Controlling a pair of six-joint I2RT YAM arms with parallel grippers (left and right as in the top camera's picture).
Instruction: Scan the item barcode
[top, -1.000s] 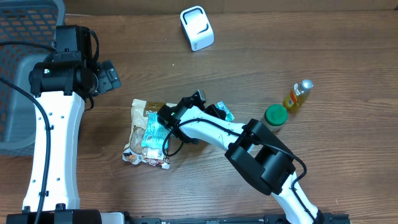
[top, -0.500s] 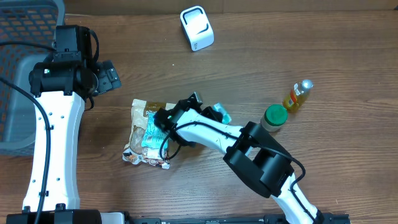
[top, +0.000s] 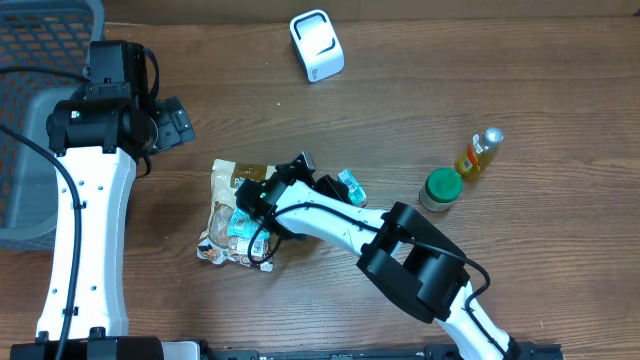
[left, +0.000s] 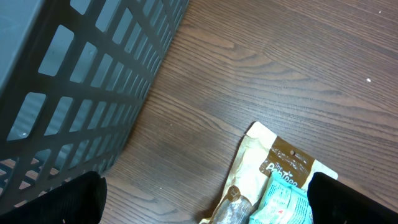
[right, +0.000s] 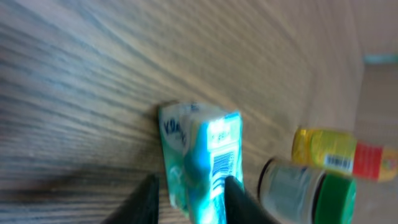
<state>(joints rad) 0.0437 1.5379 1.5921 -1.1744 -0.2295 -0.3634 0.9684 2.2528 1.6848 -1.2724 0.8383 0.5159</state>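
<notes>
Wrist views: left gripper (left: 208, 202) jaws spread wide over snack bag (left: 273, 162) beside basket (left: 81, 93); right gripper (right: 188, 190) straddles teal packet (right: 202, 155) (blurred, cannot tell whether gripped).

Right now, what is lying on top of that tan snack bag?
A teal packet lies on the tan snack bag. In the overhead view the right arm reaches over the bag's right side, so anything lying under it there is hidden.
</notes>
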